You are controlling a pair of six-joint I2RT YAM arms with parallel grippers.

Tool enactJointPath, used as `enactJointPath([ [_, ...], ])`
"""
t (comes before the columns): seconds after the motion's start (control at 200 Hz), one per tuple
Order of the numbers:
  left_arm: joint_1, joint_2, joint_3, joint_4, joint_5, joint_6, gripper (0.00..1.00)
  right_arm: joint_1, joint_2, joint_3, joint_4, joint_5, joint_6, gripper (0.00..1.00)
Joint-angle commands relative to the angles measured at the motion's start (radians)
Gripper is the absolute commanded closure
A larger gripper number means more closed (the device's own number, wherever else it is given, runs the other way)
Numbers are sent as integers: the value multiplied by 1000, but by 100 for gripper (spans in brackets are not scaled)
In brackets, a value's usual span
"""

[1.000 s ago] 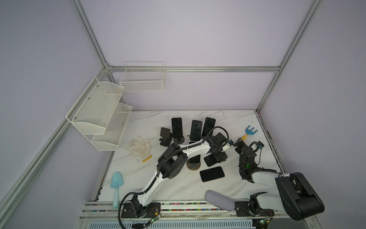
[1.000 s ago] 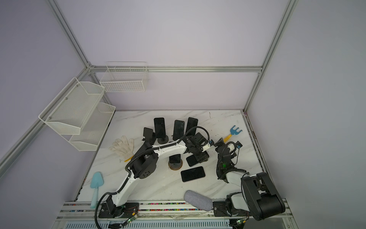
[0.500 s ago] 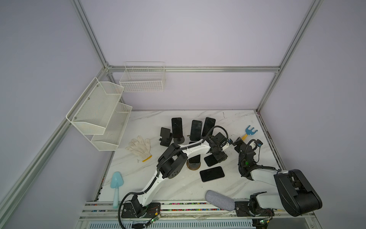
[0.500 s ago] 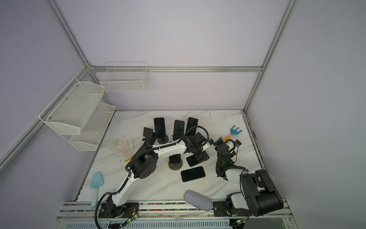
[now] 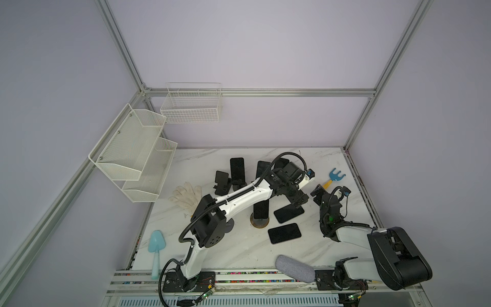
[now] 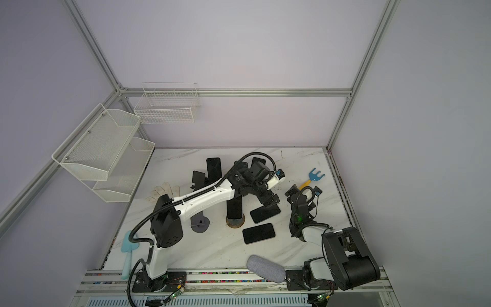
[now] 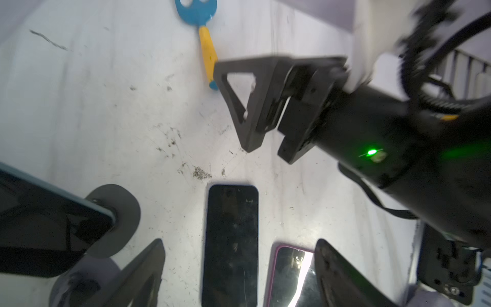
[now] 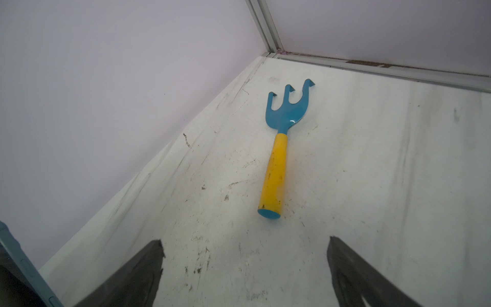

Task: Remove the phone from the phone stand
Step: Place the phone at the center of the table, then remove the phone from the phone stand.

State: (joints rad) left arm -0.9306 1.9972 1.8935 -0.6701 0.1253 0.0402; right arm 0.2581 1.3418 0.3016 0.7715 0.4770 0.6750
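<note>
Our left fingers (image 7: 144,271) have spread wider than a second ago. The phone (image 7: 231,239) lies flat on the bench (image 7: 106,93) below them, released. Right fingers (image 8: 132,273) are spread and empty. We have already lifted clear of it.

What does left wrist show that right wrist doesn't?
Left wrist only: a dark phone and a pink-cased phone lying flat, a round stand base, and the right tool seen from outside, open and empty. Right wrist only: the table's far corner with the frame post, plus the rake's full tines. Both: the blue-and-yellow rake lying on the marble table.
</note>
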Motion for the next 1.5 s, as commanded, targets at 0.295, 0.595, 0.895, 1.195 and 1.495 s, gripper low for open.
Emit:
enactJointPath([
  [0.295, 87, -449, -341, 220, -444, -136, 4, 13, -55, 169, -265, -106, -48, 3],
  [0.595, 376, -695, -770, 417, -515, -408, 0, 244, -112, 535, -632, -50, -100, 4],
  [0.895, 568, -676, -918, 465, -437, -624, 0, 409, -99, 822, -1039, -163, -92, 3],
  [1.195, 630, -734, -1023, 484, -537, -600, 0, 678, 107, 1071, -1371, -124, 105, 3],
  [1.495, 696, -774, -1111, 522, -631, -583, 1, 856, 277, 1257, -1636, 69, 274, 3],
])
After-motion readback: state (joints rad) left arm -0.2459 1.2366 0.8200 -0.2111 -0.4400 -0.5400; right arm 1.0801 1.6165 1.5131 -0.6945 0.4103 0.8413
